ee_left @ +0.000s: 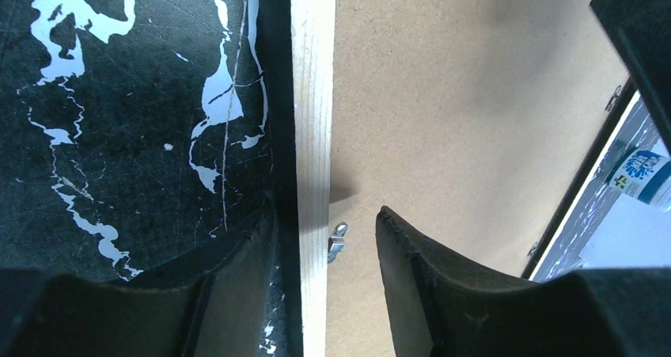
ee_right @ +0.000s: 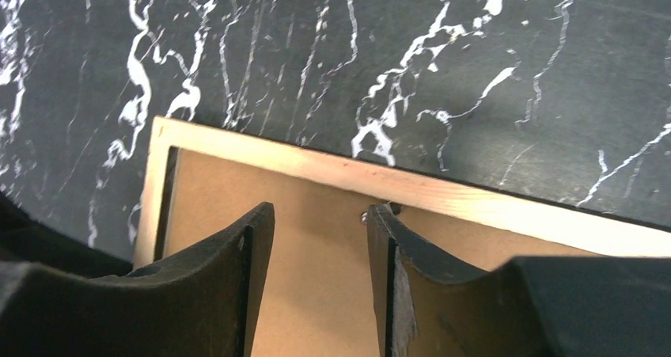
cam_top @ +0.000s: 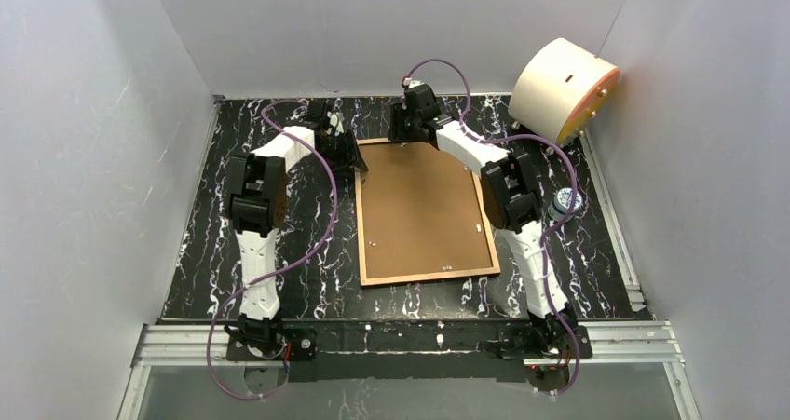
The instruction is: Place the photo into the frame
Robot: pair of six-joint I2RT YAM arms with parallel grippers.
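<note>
Two arms, one frame, one backing board; no photo visible in any view.

Item, the frame [cam_top: 429, 277]: lies flat at the middle of the table [cam_top: 307, 280], light wood rail uppermost, long side running away from the arm bases. The brown backing board [cam_top: 419, 206] sits inside the rails and covers the whole opening. Whether the photo lies beneath it cannot be told.

Item, left pincer [cam_top: 349, 150]: at the far left corner of the frame, fingers spread, one either side of the left rail, holding nothing. A small metal tab [ee_left: 338, 238] sits on the rail's inner edge between them.

Item, right pincer [cam_top: 410, 127]: at the far rail, fingers spread over the board and empty, one tip just beside another tab [ee_right: 365, 214].

Progress, judged: the board is seated, so either the photo is already in and the tabs are left to close, or the board has yet to come out. The pictures do not settle which.

Item, table: black marble-pattern top with white veining, an aluminium rail [cam_top: 419, 341] along the near edge.

Item, room: plain white walls on three sides. A cream drum-shaped object [cam_top: 564, 87] rests at the far right corner, and a small blue-and-white labelled container [cam_top: 565, 203] stands right of the frame.
</note>
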